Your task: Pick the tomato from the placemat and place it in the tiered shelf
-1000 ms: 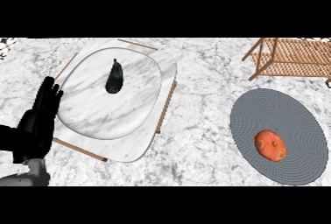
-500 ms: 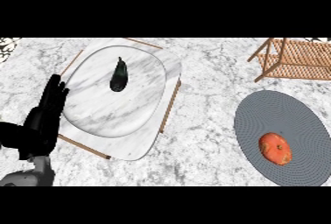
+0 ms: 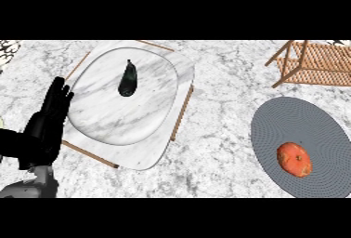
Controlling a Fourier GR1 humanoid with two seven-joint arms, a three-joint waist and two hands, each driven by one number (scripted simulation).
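Tomato [image 3: 294, 159] lies on the grey oval placemat [image 3: 302, 121], just below and slightly left of its centre, nothing touching it. Wooden tiered shelf [image 3: 316, 64] stands at upper right, apart from the placemat. Left hand [image 3: 47, 124] rests at the left edge, fingers straight and together, holding nothing. Dark eggplant [image 3: 127, 79] lies on the marble tray [image 3: 130, 130]. Right hand not visible

Tomato [image 3: 294, 159] on placemat [image 3: 274, 125] at right; shelf [image 3: 316, 63] behind it; eggplant [image 3: 127, 79] on tray [image 3: 147, 144] at left.
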